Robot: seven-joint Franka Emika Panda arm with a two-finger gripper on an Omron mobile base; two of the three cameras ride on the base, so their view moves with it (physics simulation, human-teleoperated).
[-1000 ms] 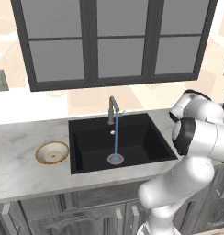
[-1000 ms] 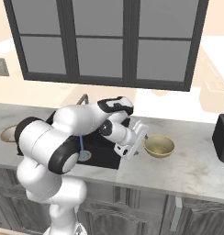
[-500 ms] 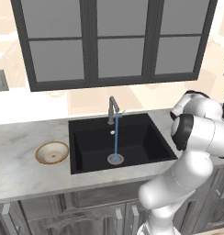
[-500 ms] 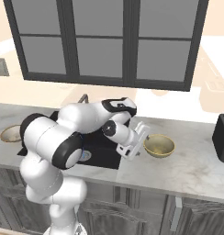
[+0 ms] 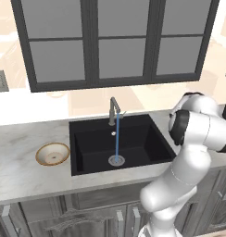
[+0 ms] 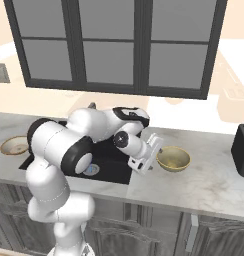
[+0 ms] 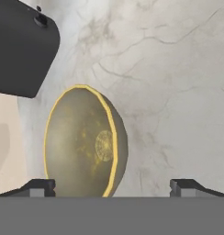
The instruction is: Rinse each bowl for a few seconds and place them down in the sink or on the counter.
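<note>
We see our gripper (image 6: 155, 150) reaching out over the counter (image 6: 204, 180) to the right of the sink (image 5: 87, 139), its two fingers spread wide with nothing between them. In the hand view the two dark fingertips (image 7: 38, 187) stand far apart at the bottom, and the yellow bowl (image 7: 84, 142) lies between them, closer to the left tip, with bare stone towards the right one. We cannot tell from that view whether a finger touches the bowl's rim.

From the right base view the yellow bowl (image 6: 173, 158) sits upright on the counter just beside the gripper, between the sink and a dark box (image 6: 241, 150) at the right edge. That same dark box (image 7: 22, 46) shows in the upper left corner of the hand view, apart from the bowl.

The second bowl (image 5: 53, 153), shallow with a tan rim and pale inside, rests on the counter to the left of the sink, close to the basin's edge. In the right base view we find it (image 6: 14, 145) at the far left, partly behind the arm.

A thin blue stream of water (image 5: 117, 139) runs from the grey faucet (image 5: 114, 109) straight down onto the round drain (image 5: 116, 160) in the black basin. Dark-framed windows (image 5: 115, 41) stand above the counter, and grey cabinets (image 6: 194, 230) below it.
</note>
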